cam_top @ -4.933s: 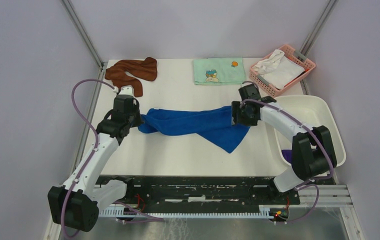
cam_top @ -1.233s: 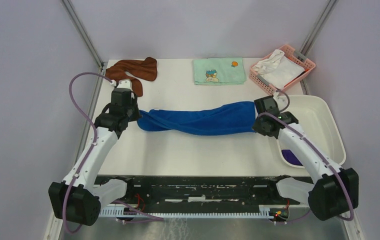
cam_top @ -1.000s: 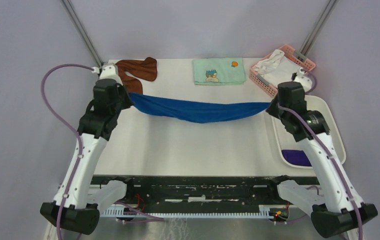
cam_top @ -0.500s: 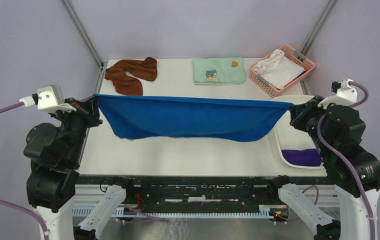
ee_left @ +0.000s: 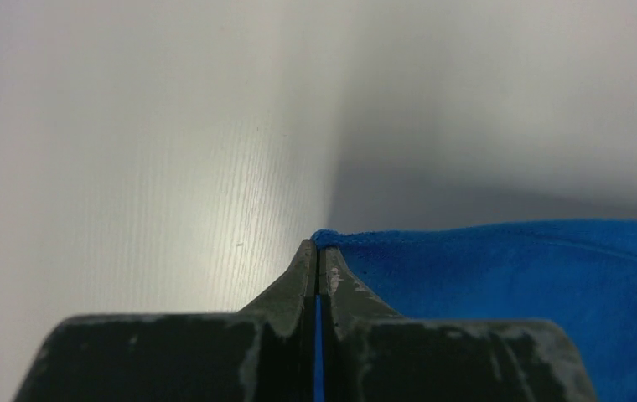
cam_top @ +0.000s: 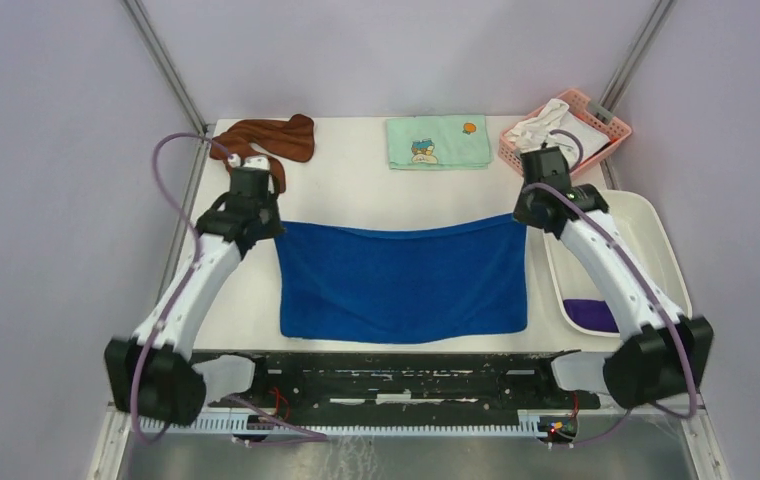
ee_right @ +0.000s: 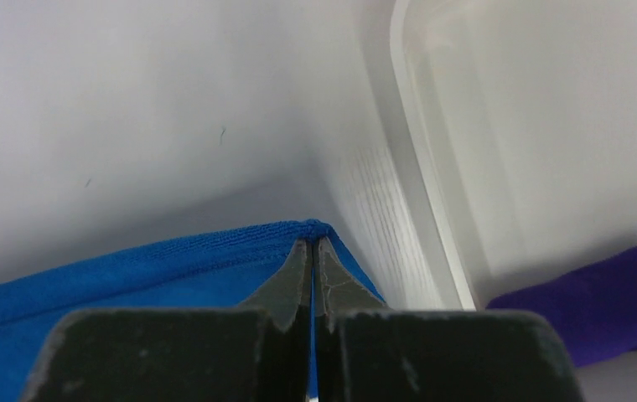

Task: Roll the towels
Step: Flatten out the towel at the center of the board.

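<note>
Top external alone: rust-brown towel (cam_top: 281, 138)

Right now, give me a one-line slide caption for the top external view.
Left gripper and right gripper pinch the far corners of the blue towel, spread open over the table.

From high above and behind the arm bases, looks forward and down, far enough to take in the whole table (cam_top: 356, 190), both arms and the walls. From the left wrist, looks along the left gripper (ee_left: 316, 251), very near and low, across bare tabletop and one far corner of the blue towel (ee_left: 508, 276). From the right wrist, looks likewise past the right gripper (ee_right: 313, 244), catching the other far corner, the rim of the white tub (ee_right: 422, 167) and the purple towel (ee_right: 592, 293). Shares with the overhead those corners, the tub and the purple towel.
</note>
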